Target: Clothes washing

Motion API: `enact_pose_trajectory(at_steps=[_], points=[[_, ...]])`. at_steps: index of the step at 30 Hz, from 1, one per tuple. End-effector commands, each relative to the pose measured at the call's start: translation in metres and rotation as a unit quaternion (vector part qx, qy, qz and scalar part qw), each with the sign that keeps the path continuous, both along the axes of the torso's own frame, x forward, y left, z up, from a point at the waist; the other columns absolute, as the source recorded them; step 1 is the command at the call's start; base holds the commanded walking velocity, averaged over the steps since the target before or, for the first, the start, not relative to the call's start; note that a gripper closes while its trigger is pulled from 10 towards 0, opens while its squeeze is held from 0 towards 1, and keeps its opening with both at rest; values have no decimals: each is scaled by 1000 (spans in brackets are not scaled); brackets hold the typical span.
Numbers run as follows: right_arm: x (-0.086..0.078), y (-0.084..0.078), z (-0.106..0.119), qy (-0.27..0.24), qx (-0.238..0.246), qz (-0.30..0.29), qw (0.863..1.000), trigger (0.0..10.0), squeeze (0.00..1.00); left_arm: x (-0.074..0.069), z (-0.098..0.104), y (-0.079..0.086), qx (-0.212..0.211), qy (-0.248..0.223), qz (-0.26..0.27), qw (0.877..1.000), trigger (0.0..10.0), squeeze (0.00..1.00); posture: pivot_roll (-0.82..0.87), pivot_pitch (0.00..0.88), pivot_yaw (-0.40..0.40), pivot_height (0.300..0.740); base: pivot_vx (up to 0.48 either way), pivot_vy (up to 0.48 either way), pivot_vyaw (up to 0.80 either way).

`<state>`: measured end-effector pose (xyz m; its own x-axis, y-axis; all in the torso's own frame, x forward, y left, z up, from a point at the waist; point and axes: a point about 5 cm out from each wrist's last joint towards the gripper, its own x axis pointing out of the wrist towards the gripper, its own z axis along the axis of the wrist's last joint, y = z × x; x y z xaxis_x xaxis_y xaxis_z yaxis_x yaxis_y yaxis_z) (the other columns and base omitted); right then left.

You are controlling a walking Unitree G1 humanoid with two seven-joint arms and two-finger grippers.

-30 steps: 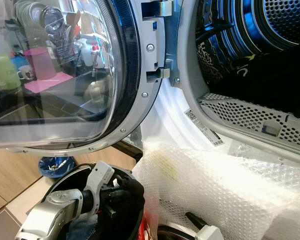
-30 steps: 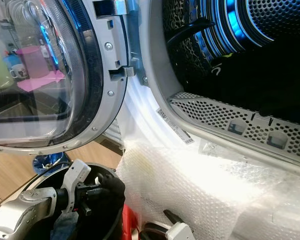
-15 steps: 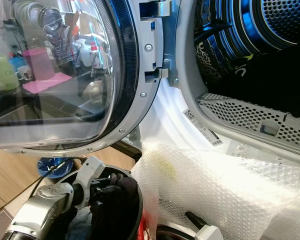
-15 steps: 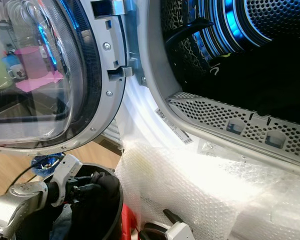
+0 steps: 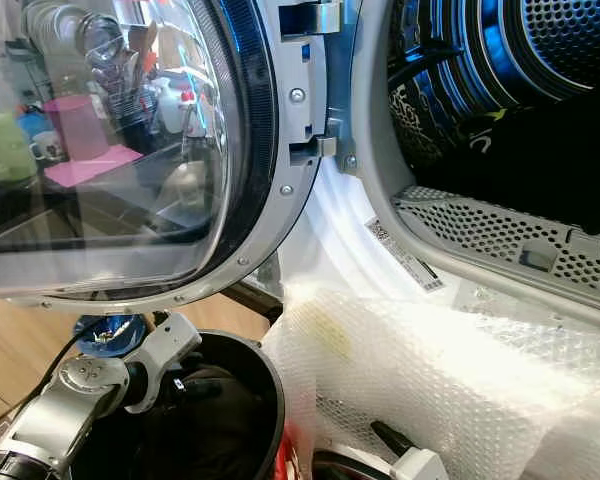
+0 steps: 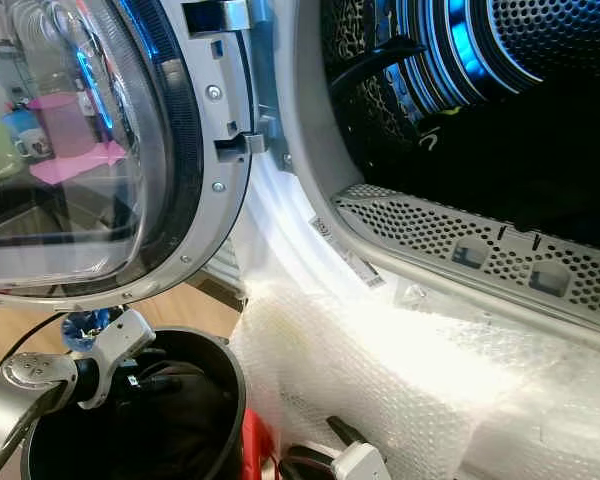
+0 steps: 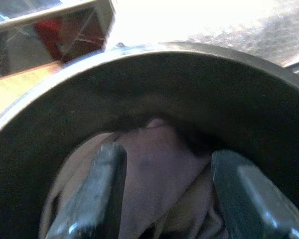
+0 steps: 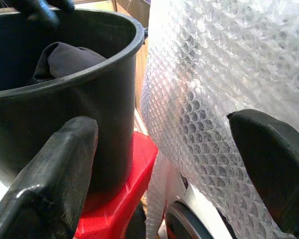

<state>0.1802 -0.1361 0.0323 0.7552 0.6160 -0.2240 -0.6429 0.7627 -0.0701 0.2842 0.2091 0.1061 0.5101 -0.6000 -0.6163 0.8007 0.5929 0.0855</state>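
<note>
Lying crumpled in the black bucket (image 6: pixel 195 365), the dark cloth (image 7: pixel 154 164) is soft and matte. A second ago the left tool (image 7: pixel 164 189) held it above the rim; now it has shifted sideways, fingers spread astride the cloth, suggesting a re-grip. The right tool (image 8: pixel 159 164), spread, idles beside glossy bubble wrap (image 5: pixel 430 370) below the perforated drum (image 5: pixel 540 60).

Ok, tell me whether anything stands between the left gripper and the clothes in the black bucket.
Nothing visible does. The left gripper is inside the black bucket, open, its fingers straddling the dark garment directly below, with no other item between them.
</note>
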Motion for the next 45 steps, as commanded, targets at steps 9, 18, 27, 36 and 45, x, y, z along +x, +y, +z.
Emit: enact_pose_trajectory(at_steps=[9, 18, 27, 36, 45], points=[[-2, 0, -3, 6, 0, -1, 1000, 10000, 0, 6, -22, -13, 69, -10, 8, 998, 10000, 0, 155, 0, 86, 740, 0, 0, 0], [-1, -1, -3, 6, -1, -2, 1000, 10000, 0, 11, -42, -33, 75, -1, -16, 997, 10000, 0, 141, 0, 81, 740, 0, 0, 0], [-2, -1, -3, 8, -1, -4, 1000, 10000, 0, 15, -55, -28, 150, -5, -35, 988, 10000, 0, 136, 0, 83, 740, 0, 0, 0], [-2, -1, -2, 8, 1, -5, 1000, 10000, 0, 15, -63, -31, 161, -11, -45, 986, 10000, 0, 137, 0, 81, 740, 0, 0, 0], [-2, -1, -2, 8, 2, -7, 1000, 10000, 0, 30, -56, -32, 162, -78, 26, 983, 10000, 0, 130, 0, 82, 740, 0, 0, 0]])
